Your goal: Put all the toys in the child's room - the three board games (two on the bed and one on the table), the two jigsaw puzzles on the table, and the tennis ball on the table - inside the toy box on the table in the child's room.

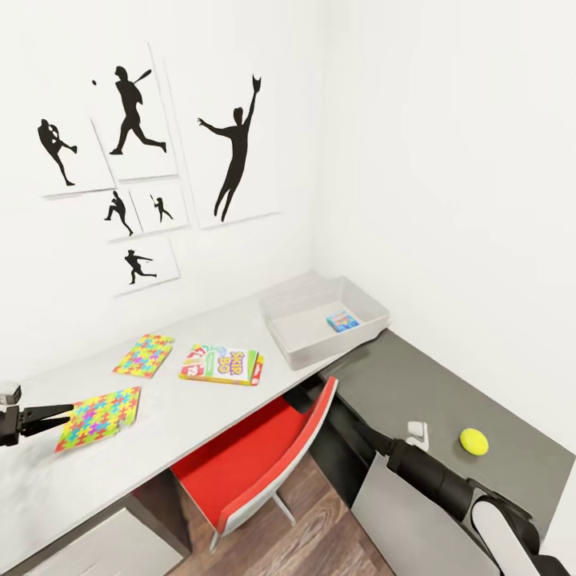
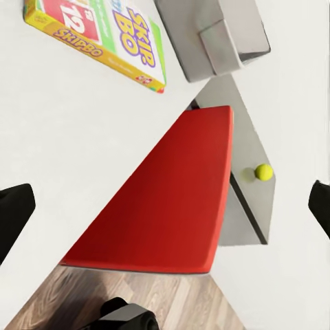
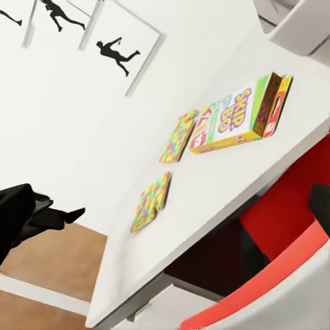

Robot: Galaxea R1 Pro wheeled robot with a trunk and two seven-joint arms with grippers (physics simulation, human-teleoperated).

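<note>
On the white table (image 1: 200, 416) lie two jigsaw puzzles, one further back (image 1: 145, 354) and one nearer (image 1: 99, 417). Right of them lies the Skip-Bo board game (image 1: 221, 363) (image 2: 110, 41) (image 3: 230, 120), with a red and yellow edge along its side. The grey toy box (image 1: 328, 348) sits at the table's far end and holds a small blue box (image 1: 342, 322). The tennis ball (image 1: 474, 441) (image 2: 264, 172) rests on the lower dark grey section (image 1: 416, 376). My left gripper (image 1: 62, 414) is open just left of the nearer puzzle. My right gripper (image 1: 415, 434) is open, a short way left of the ball.
A red chair (image 1: 256, 464) is pushed under the table between the two arms. White walls close the corner behind the toy box. Black sports silhouette pictures (image 1: 232, 152) hang above the table. Wood-plank floor (image 1: 320, 528) shows below the chair.
</note>
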